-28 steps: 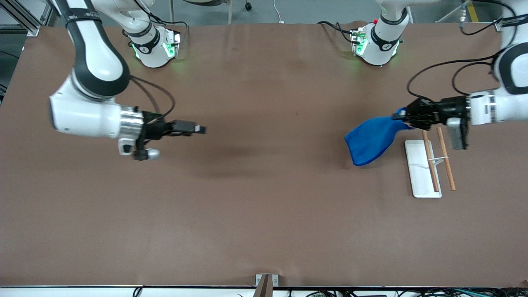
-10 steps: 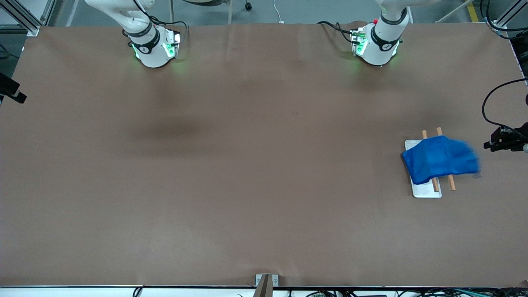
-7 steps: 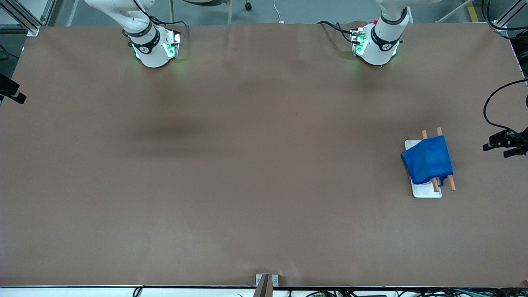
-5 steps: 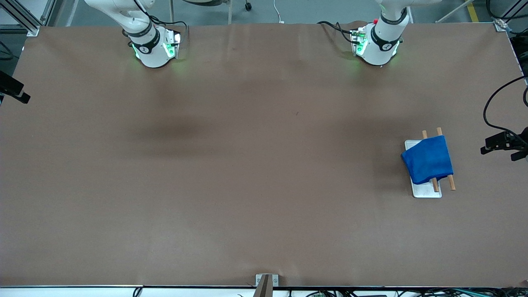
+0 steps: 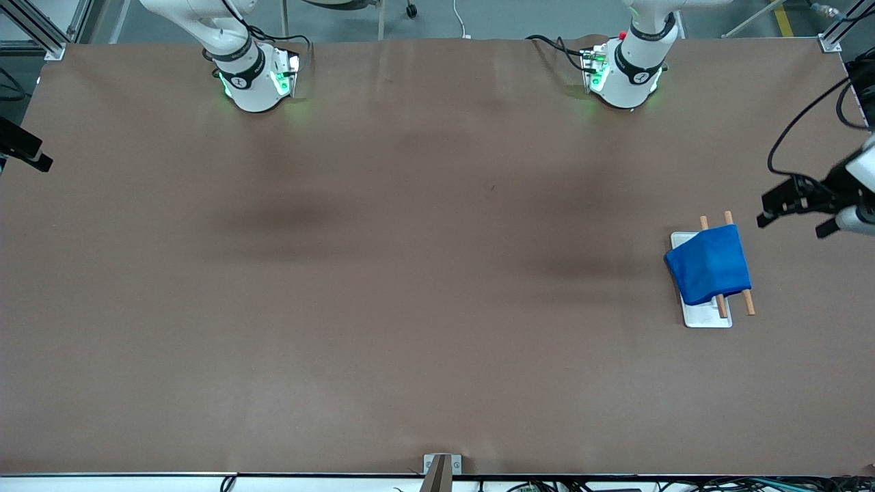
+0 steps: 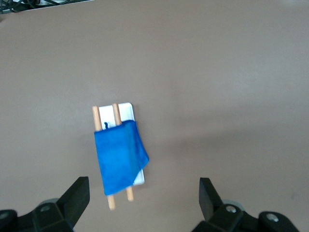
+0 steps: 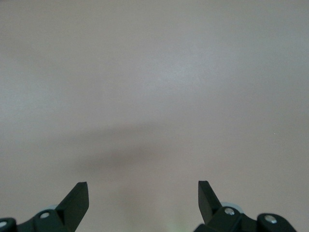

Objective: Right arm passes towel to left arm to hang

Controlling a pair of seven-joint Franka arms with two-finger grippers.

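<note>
The bright blue towel [image 5: 709, 265] lies draped over two wooden rods [image 5: 748, 303] on a white tray [image 5: 708, 318] near the left arm's end of the table. In the left wrist view the towel [image 6: 118, 157] hangs over the rods [image 6: 96, 116], and the tray [image 6: 126, 110] shows under it. My left gripper [image 5: 787, 229] is open and empty, up over the table's end beside the towel and apart from it; its jaws [image 6: 143, 193] frame the rack from above. My right gripper [image 5: 31, 158] is open and empty [image 7: 143, 193] at the right arm's end of the table, where the arm waits.
The brown table [image 5: 424, 287] runs wide between the two arm bases [image 5: 253, 78] [image 5: 623, 75]. A small metal bracket [image 5: 441, 465] sits at the table edge nearest the front camera. A black cable [image 5: 793, 137] loops from the left arm.
The left gripper let go of the towel, which settled over the rods. It has since moved clear of the towel. The right arm withdrew to its end of the table.
</note>
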